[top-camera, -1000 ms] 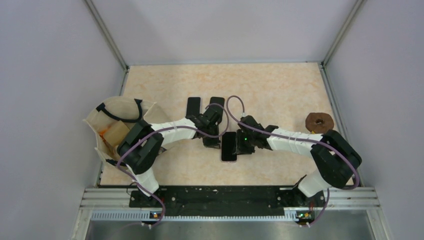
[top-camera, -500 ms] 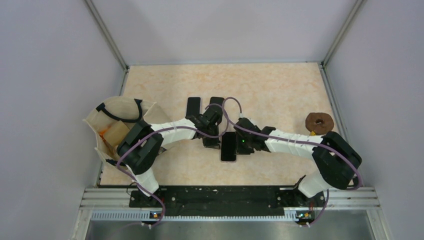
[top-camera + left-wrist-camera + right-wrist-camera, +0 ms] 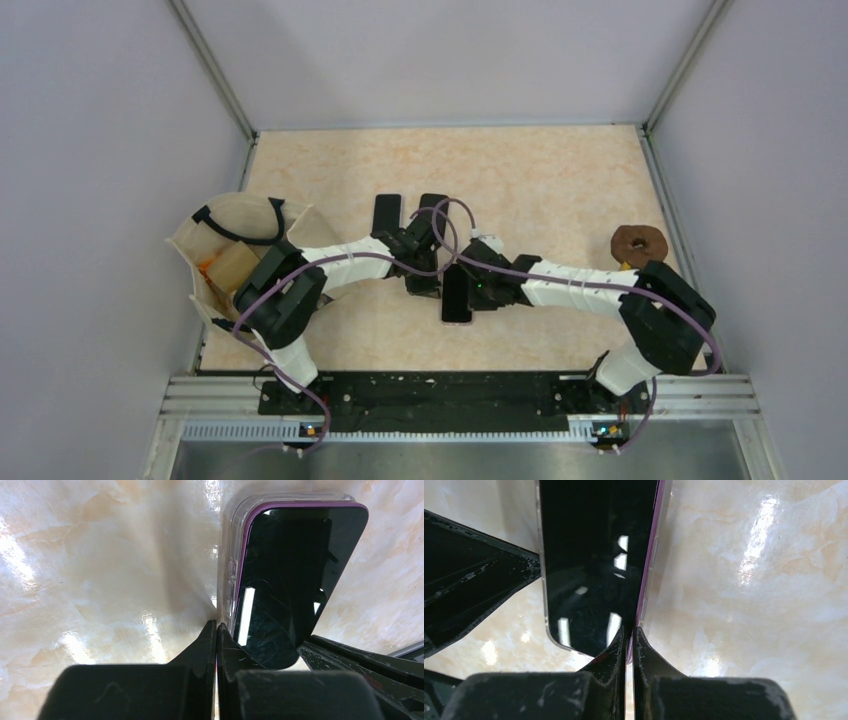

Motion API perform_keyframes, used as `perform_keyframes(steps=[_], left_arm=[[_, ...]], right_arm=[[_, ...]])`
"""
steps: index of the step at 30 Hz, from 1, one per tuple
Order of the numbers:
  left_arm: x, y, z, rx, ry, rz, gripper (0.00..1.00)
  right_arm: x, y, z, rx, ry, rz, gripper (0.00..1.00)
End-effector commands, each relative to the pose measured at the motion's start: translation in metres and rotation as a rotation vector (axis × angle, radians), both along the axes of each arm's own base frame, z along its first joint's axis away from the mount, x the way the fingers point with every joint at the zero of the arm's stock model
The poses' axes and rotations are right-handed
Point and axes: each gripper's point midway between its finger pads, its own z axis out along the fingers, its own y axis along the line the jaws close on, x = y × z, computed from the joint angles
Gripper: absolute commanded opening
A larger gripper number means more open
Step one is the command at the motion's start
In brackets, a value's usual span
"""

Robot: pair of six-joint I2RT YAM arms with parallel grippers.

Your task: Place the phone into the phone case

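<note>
The phone (image 3: 456, 297) lies screen up on the table, black with a purple edge, sitting in a clear phone case (image 3: 231, 555). It shows in the left wrist view (image 3: 290, 580) and the right wrist view (image 3: 589, 555). My left gripper (image 3: 424, 284) is shut, its tips (image 3: 216, 626) against the case's left rim. My right gripper (image 3: 478, 290) is shut, its tips (image 3: 628, 631) resting on the phone's purple right edge. The clear case rim (image 3: 541, 555) shows along the phone's other side.
Two dark flat slabs (image 3: 386, 212) (image 3: 433, 206) lie just beyond the left gripper. A beige bag (image 3: 232, 240) with things inside sits at the left edge. A brown ring (image 3: 638, 242) lies at the right edge.
My right gripper has moved left and closed in on the phone's right edge. The left gripper and the phone have stayed in place.
</note>
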Motion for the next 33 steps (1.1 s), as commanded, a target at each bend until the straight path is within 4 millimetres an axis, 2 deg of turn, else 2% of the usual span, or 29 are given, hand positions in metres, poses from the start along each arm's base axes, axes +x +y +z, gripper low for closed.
perform_keyframes(steps=[1,12,17,27,33], left_arm=[[-0.002,-0.010,0.005,-0.039,-0.011,-0.013,0.00],[-0.002,-0.012,0.002,-0.040,-0.004,-0.018,0.00],[-0.001,-0.013,0.005,-0.043,-0.006,-0.016,0.00],[0.003,-0.009,0.008,-0.036,-0.012,-0.003,0.00],[0.006,-0.007,0.012,-0.037,-0.019,-0.002,0.00]], right_arm=[[-0.035,0.011,-0.045,-0.057,0.099,0.085,0.00],[-0.054,0.000,-0.077,-0.172,0.117,0.083,0.00],[-0.057,-0.005,-0.083,-0.192,0.120,0.081,0.00],[-0.051,-0.003,-0.074,-0.195,0.101,0.076,0.00],[-0.032,0.007,-0.040,-0.126,0.049,0.060,0.00]])
